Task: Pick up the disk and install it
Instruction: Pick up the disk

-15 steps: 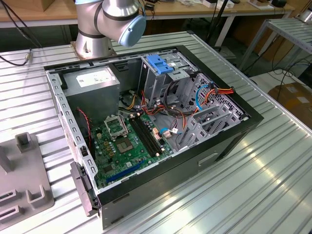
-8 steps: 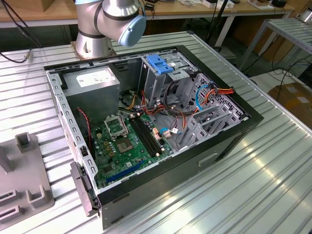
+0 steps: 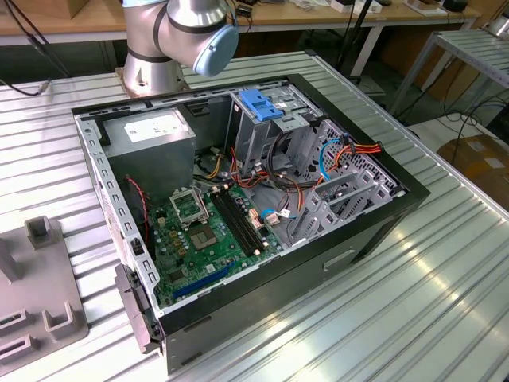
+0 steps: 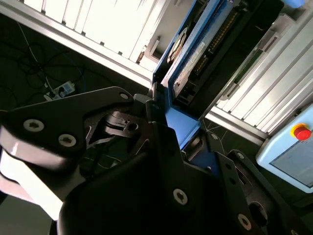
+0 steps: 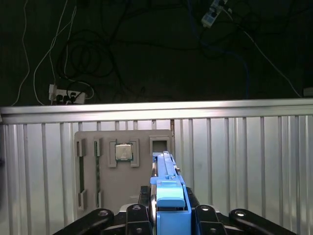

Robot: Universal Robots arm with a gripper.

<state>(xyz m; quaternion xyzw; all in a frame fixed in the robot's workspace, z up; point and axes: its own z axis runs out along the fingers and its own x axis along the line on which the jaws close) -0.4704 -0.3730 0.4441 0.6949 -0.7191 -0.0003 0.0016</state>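
In the exterior view, an open computer case (image 3: 262, 318) is lying on its side on a ribbed metal table (image 3: 445, 278). The base of the arm (image 3: 183, 32) is standing just behind it. Inside the case, a grey power supply (image 3: 151, 135) is sitting beside a green circuit board (image 3: 207, 239), and a blue bracket (image 3: 258, 103) is resting on top of the silver drive cage. A grey tray (image 3: 40, 302) is lying on the table at the exterior view's left, apart from the case.

In the second wrist view, the gripper (image 4: 171, 129) is pinching the disk (image 4: 193, 54), its black fingers (image 4: 122, 122) pressing on the blue rails at the near end. The disk is standing out from the gripper edge-on, off the table. A pale control box (image 4: 288, 156) with a red button is showing to one side.

In the first wrist view, the disk is again sitting edge-on between the fingers, and beyond it the grey tray is lying on the table, carrying a square chip (image 5: 123, 152). A power strip (image 5: 68, 95) is lying on the dark floor past the table's edge.
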